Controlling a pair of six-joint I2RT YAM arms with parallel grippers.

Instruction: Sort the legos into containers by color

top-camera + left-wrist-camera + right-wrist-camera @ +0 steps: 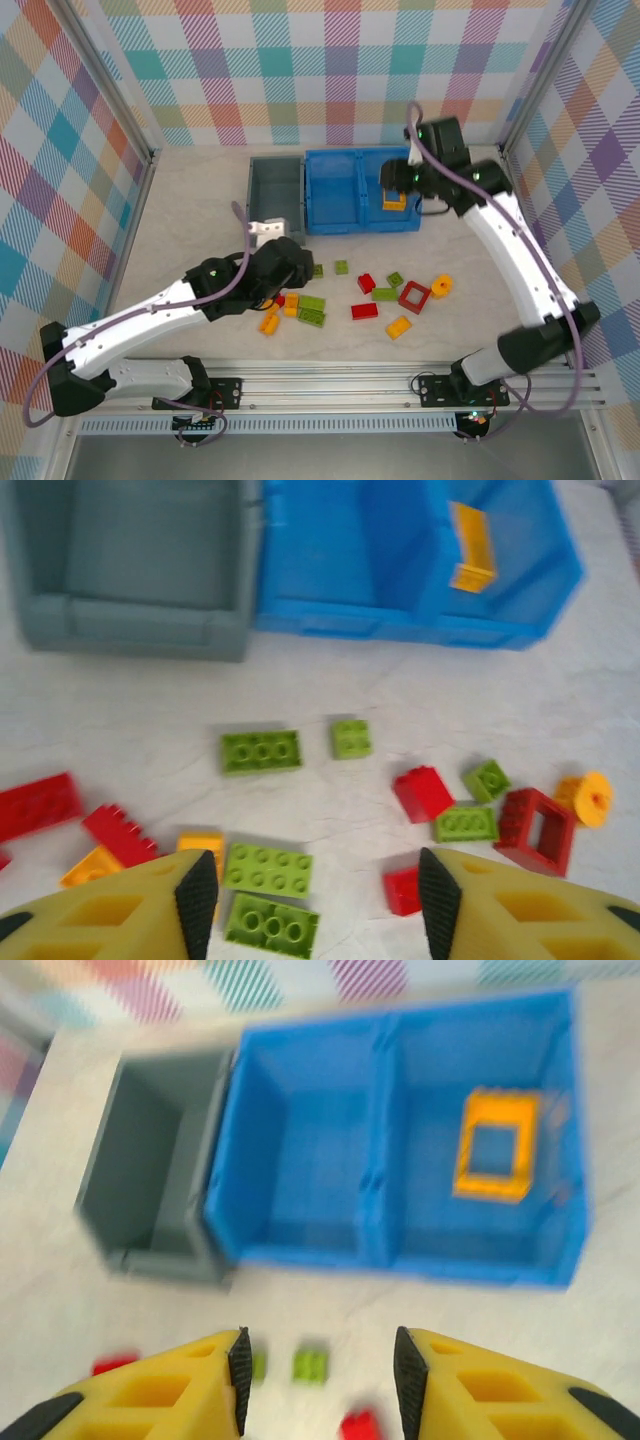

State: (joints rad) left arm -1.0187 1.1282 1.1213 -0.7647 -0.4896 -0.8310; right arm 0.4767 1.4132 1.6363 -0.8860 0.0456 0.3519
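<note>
The left gripper [318, 900] hangs over the legos [311, 303] that lie loose near the front edge of the table [180, 230], and its two fingers are apart with nothing between them. By the far edge, the grey bin [275, 190] touches the left side of the blue bin [335, 195], and an orange square frame [495, 1145] lies in the blue bin's right part. The right gripper [318, 1370] hangs by that right part, with its fingers apart and holding nothing.

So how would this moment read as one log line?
left gripper: open, over green bricks on table | right gripper: open, above blue bin | orange frame: in its right-hand compartment
</note>
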